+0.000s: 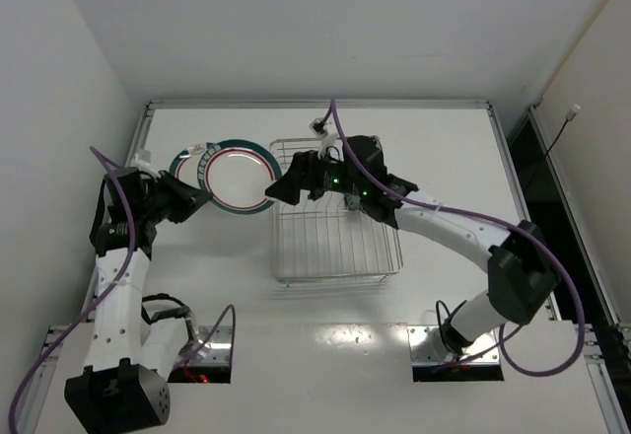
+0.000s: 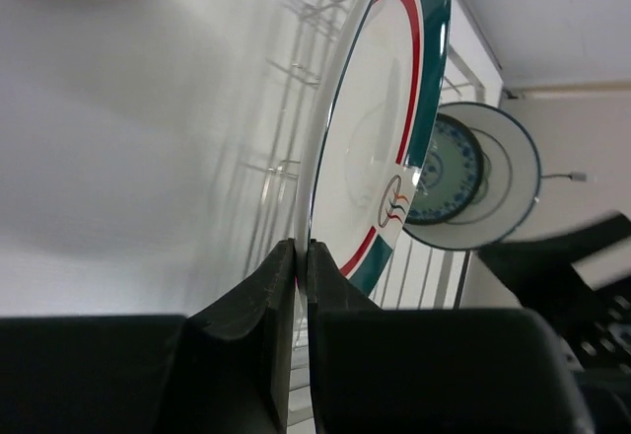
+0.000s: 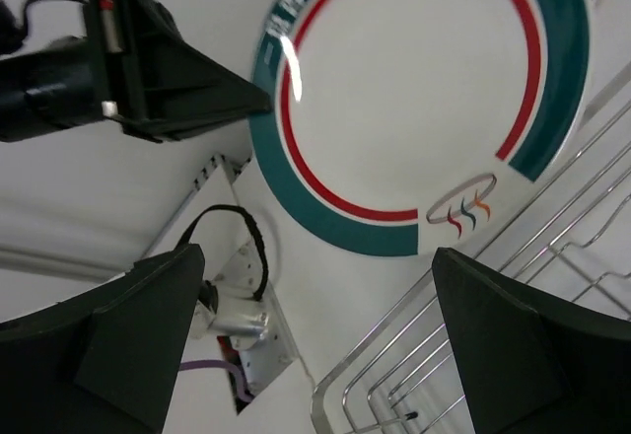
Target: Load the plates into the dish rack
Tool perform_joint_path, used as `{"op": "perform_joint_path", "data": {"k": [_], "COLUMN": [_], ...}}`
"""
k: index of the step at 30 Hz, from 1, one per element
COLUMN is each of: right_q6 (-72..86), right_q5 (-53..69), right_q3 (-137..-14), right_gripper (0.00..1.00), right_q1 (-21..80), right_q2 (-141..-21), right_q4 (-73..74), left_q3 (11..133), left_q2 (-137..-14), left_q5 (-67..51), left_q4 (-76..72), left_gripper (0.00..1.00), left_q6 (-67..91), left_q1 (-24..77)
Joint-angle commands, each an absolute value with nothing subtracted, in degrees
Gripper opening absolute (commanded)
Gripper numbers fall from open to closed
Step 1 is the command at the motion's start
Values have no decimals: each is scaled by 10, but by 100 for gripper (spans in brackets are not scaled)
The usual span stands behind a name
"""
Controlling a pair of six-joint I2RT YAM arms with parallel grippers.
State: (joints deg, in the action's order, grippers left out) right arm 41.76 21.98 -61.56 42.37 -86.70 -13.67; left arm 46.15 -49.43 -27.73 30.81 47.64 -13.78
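Observation:
A white plate with a teal-and-red rim [image 1: 240, 176] hangs just left of the dish rack [image 1: 335, 247]. My left gripper [image 1: 194, 198] is shut on its left edge. The left wrist view shows this plate [image 2: 380, 128] edge-on, with my left gripper [image 2: 302, 256] pinching its rim. My right gripper [image 1: 281, 187] is open at the plate's right edge. In the right wrist view the plate [image 3: 414, 89] faces my right gripper [image 3: 325, 340], which has nothing between its fingers. A teal-blue patterned plate [image 2: 449, 168] and a dark-rimmed white plate [image 2: 513, 173] stand beyond the rack wires [image 2: 286, 168].
Another teal-rimmed plate [image 1: 189, 161] lies on the table [image 1: 325, 335] behind the held one. Rack wires [image 3: 493, 345] fill the lower right of the right wrist view. Side walls close in the table on the left and right.

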Motion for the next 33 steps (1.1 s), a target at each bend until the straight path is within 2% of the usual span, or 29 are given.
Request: {"op": "perform_joint_path", "data": {"k": [1, 11, 17, 20, 22, 23, 24, 26, 27, 28, 30, 31, 33], "right_q6": [487, 523, 647, 723, 770, 786, 801, 841, 851, 859, 864, 864, 855], "right_q5": [302, 303, 351, 363, 368, 368, 368, 368, 368, 368, 361, 361, 356], "right_q3": [-598, -551, -496, -469, -454, -447, -446, -433, -433, -433, -420, -420, -407], "right_gripper": [99, 99, 99, 96, 80, 80, 68, 53, 40, 31, 17, 6, 0], "right_q1": [416, 370, 353, 342, 331, 330, 325, 319, 313, 313, 302, 301, 295], "right_q2": [-896, -907, -941, -971, -993, -1000, -1005, -1014, -1014, -1014, -1008, -1000, -969], "right_q4": [-242, -280, -472, -582, -655, -678, -703, -769, -785, -804, -804, -804, -781], "left_q3": [504, 521, 463, 451, 451, 444, 444, 428, 411, 403, 389, 382, 374], "left_q2": [-471, -466, -455, -449, -449, -449, -449, -454, -454, -454, -454, -454, -454], "left_q5": [-326, -342, -393, -399, -407, -415, -425, -439, -445, -450, -456, -456, -456], "left_q4": [228, 209, 129, 109, 100, 91, 85, 56, 42, 31, 17, 17, 17], "left_gripper": [0, 0, 0, 0, 0, 0, 0, 0, 0, 0, 0, 0, 3], "left_q6": [487, 482, 541, 555, 565, 565, 574, 589, 605, 613, 619, 619, 612], "left_q1": [-120, -98, -85, -74, -74, -74, -74, -69, -69, -69, -63, -63, -58]}}
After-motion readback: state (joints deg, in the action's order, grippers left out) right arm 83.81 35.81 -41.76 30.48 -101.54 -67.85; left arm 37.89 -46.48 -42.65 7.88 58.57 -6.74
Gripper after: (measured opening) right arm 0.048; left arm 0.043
